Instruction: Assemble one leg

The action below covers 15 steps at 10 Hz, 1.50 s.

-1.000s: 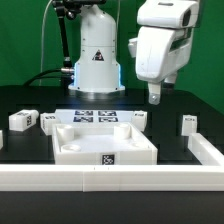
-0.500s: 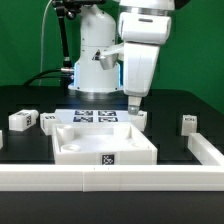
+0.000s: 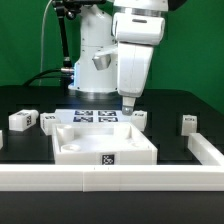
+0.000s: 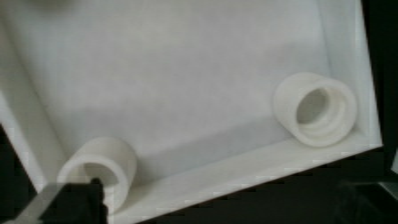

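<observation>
Your claw [image 3: 127, 103] hangs above the far rim of the tray [image 3: 80, 150], which sits in the middle of the counter [image 3: 170, 105] toward its near edge. Neither view lets me tell how wide the claw stands, though nothing shows between its tips. The wrist view looks down into the tray at two round sockets [image 4: 320, 108].

The closest leg [image 3: 138, 117] lies just beside the claw, behind the tray's far corner. Other legs [image 3: 22, 120] rest toward the counter's side edges.

To do this step well, I'd centre over the tray's far rim and turn the claw square to its long sides. Open wider than the rim, then descend without clipping the tray rim or the marker board [image 3: 95, 117].
</observation>
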{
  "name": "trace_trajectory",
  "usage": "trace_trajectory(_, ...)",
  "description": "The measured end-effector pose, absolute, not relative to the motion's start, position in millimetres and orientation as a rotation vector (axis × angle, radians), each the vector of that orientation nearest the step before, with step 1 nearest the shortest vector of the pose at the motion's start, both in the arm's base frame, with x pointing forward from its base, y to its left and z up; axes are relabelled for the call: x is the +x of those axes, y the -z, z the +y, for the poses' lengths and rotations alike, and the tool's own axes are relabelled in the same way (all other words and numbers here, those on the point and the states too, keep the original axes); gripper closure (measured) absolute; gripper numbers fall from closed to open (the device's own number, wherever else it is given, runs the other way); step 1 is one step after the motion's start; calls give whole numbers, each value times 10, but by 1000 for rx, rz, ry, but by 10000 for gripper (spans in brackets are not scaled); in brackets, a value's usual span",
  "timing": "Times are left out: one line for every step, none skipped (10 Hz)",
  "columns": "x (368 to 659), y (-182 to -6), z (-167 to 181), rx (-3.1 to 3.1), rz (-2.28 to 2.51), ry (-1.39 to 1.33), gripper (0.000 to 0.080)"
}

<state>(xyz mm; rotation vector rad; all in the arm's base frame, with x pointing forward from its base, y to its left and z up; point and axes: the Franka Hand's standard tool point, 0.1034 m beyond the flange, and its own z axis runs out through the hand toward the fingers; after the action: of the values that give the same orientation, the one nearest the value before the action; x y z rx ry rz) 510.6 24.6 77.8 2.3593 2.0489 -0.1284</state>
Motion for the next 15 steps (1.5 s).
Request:
trace_trajectory(5089,-758,157,2224,2203,125,150)
trace_trajectory(5049,-715,47,2155,2269,105,150)
trace_trajectory(4996,-675,-41,2140,2297,117,150)
trace_trajectory(4961,-630,-116,2128,2317,120,150)
trace_trajectory(4945,-609,-150,2143,2308,123,150)
trace_trajectory(4945,-610,-142,2142,2309,122,150)
trace_trajectory(4943,-608,-143,2142,2309,123,150)
trace_trajectory(4948,-610,-144,2127,2318,114,150)
trace_trajectory(4930,-598,-141,2080,2339,72,150)
trace_trajectory(4821,-534,-146,2090,2347,87,150)
trace_trajectory(4740,-482,-163,2103,2351,101,150)
trace_trajectory(4691,-440,-182,2113,2352,108,150)
trace_trajectory(4633,-404,-177,2115,2353,106,150)
trace_trajectory(4569,-369,-167,2127,2349,111,150)
trace_trajectory(4547,-345,-166,2131,2352,117,150)
